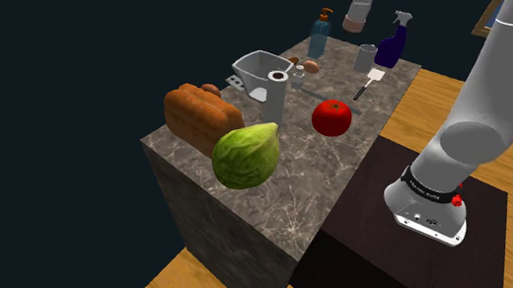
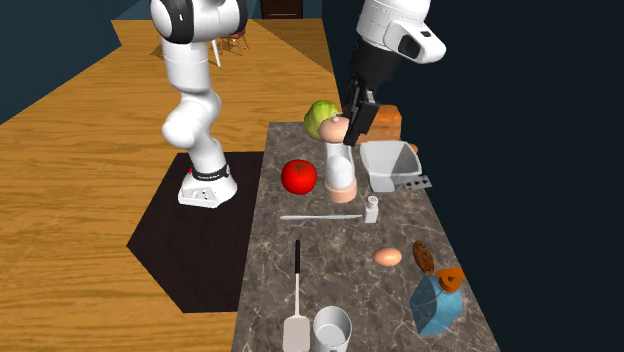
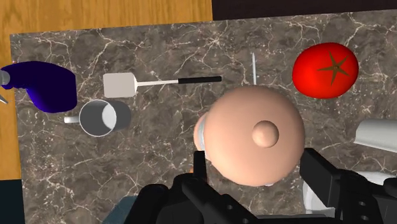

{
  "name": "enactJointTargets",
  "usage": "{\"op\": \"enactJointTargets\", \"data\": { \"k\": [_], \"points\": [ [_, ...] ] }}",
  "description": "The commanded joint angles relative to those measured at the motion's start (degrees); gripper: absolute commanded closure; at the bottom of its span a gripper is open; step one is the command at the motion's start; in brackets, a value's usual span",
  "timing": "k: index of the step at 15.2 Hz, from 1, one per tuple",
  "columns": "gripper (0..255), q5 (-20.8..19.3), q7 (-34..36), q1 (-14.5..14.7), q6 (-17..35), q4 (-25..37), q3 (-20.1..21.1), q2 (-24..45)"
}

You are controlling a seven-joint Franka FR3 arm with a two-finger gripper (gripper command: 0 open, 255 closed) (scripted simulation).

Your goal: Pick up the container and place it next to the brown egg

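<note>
Holding the container (image 2: 340, 165), a tall white body with a rounded pale pink cap, in the gripper (image 2: 352, 120), with the jaws clamped on the cap itself. Seems lifted off the marble counter (image 2: 360, 285), to judge from the shoulder view, and hanging over its middle, near the red tomato (image 3: 324, 69) and the grey bin (image 2: 388, 162). Has to go beside the brown egg (image 2: 388, 257), lying toward the near right part of the counter in the second exterior view.

Could slip or tilt between the fingers (image 3: 321, 175), because of a grip placed high on a smooth round top. Could also land crooked and fall over if released while tilted.

Little free room around the egg: a small shaker (image 2: 371, 208) on its far side, a dark brown lump (image 2: 423, 257) just to its right, a blue bottle (image 2: 437, 300) nearer. Easy to bump one of these when coming down. Worst would be touching the egg itself: probably rolls at a light push, and lies not far from the counter's right edge. Safer to descend slowly, a little toward the second exterior view's left of the egg, over barer marble.
</note>
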Motion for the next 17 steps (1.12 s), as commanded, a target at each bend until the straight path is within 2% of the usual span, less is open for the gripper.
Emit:
{"op": "enactJointTargets", "data": {
  "k": [1,9,17],
  "points": [
    [255,-0.07,3.0,1.85,0.76,-1.93,1.03,-1.03],
    [255,0.56,14.78,8.73,3.87,-8.52,5.74,-3.92],
    [255,2.85,25.07,14.26,6.18,-9.76,10.15,-2.38]
  ]
}}
